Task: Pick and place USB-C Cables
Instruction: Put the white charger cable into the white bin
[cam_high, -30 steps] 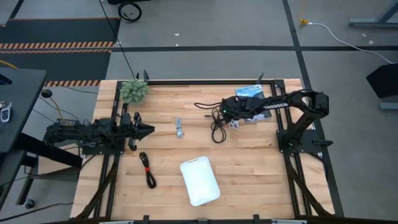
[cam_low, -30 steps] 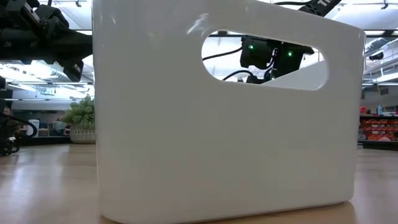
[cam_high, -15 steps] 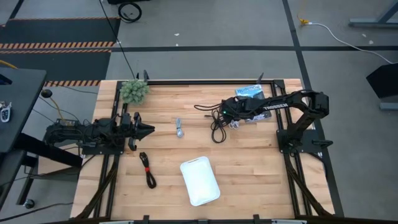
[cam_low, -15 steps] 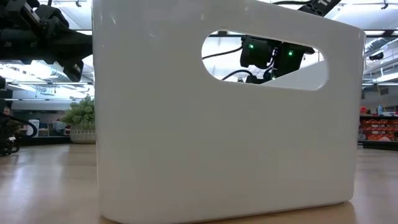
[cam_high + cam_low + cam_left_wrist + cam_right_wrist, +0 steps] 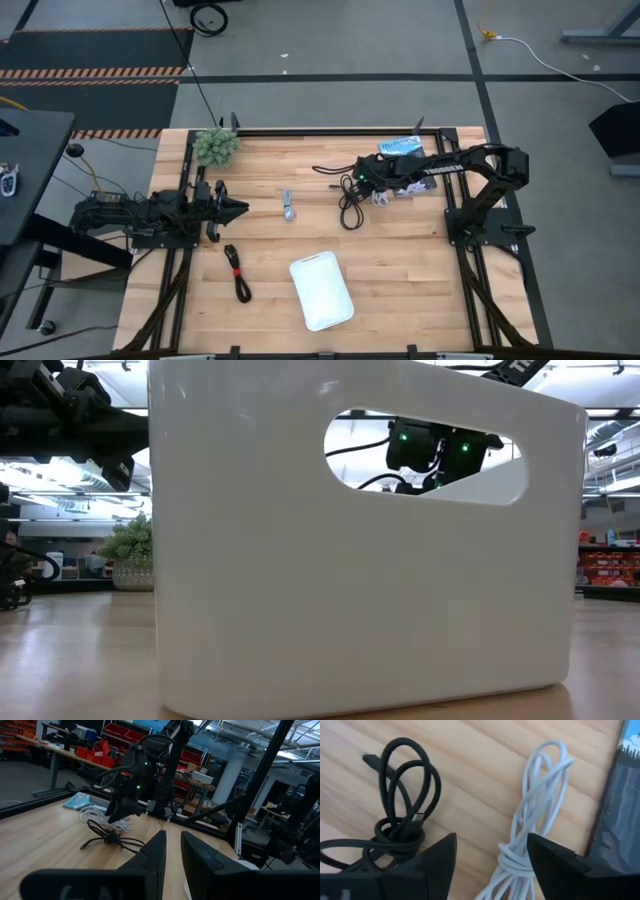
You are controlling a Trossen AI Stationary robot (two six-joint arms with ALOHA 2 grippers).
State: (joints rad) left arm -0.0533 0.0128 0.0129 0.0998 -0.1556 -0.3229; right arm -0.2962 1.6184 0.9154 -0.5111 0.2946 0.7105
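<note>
My right gripper is open and hangs low over the table's far right part. Its fingers stand either side of the knotted end of the white cable bundle, touching nothing I can see. The plain black cable lies loosely coiled just left of it. The short grey cable lies flat at mid-table. The black cable with a red tie lies near the left front. My left gripper waits slightly open at the left side, pointing right.
A white rounded tray sits at the near middle and fills the low view. The blue-and-black flat packet lies beside the white cable. A small potted plant stands at the far left corner.
</note>
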